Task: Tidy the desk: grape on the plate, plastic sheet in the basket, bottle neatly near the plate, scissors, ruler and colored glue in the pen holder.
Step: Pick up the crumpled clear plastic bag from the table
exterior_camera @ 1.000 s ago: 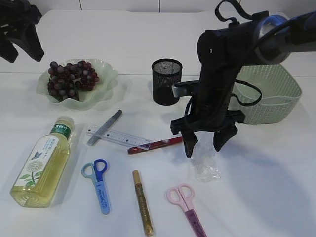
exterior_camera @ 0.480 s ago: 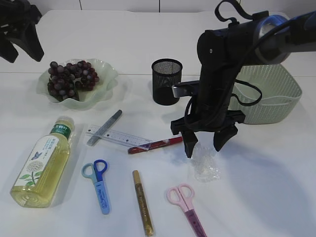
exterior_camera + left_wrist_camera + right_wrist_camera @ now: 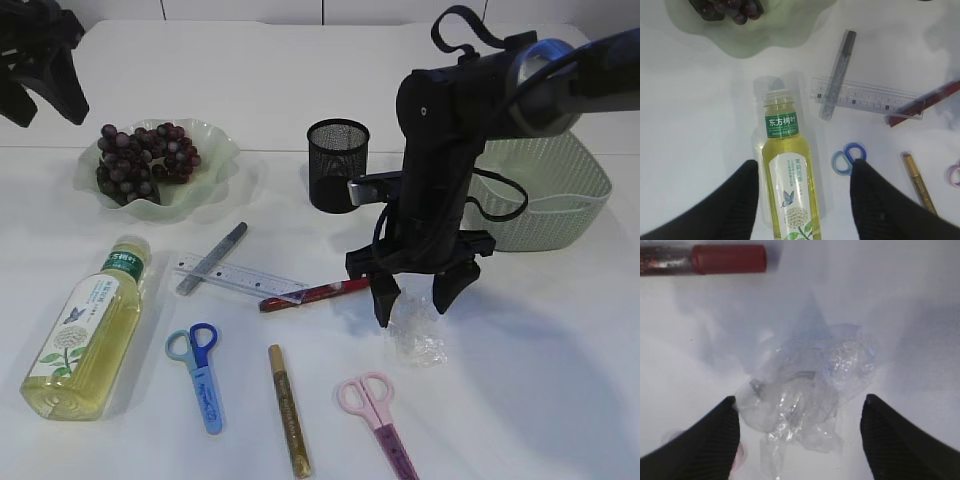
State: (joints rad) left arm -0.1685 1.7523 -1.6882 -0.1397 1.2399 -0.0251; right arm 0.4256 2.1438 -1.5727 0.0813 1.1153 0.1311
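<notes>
A crumpled clear plastic sheet (image 3: pixel 417 337) (image 3: pixel 805 390) lies on the table. My right gripper (image 3: pixel 415 300) (image 3: pixel 800 400) hangs open just above it, a finger on each side. The left gripper (image 3: pixel 42 108) (image 3: pixel 805 167) is open, high above the lying bottle (image 3: pixel 90 330) (image 3: pixel 790 170). Grapes (image 3: pixel 145 155) rest on the green plate (image 3: pixel 215 150). The clear ruler (image 3: pixel 240 278), silver (image 3: pixel 212 258), red (image 3: pixel 318 293) and gold (image 3: pixel 288 410) glue pens, blue scissors (image 3: pixel 200 375) and pink scissors (image 3: pixel 380 415) lie loose. The black mesh pen holder (image 3: pixel 338 165) stands behind them.
The pale green basket (image 3: pixel 560 190) stands at the right, behind my right arm. The red glue pen's cap (image 3: pixel 730 259) lies just beyond the plastic sheet in the right wrist view.
My right gripper has sunk slightly toward the plastic sheet, still open. The left arm has not moved.
</notes>
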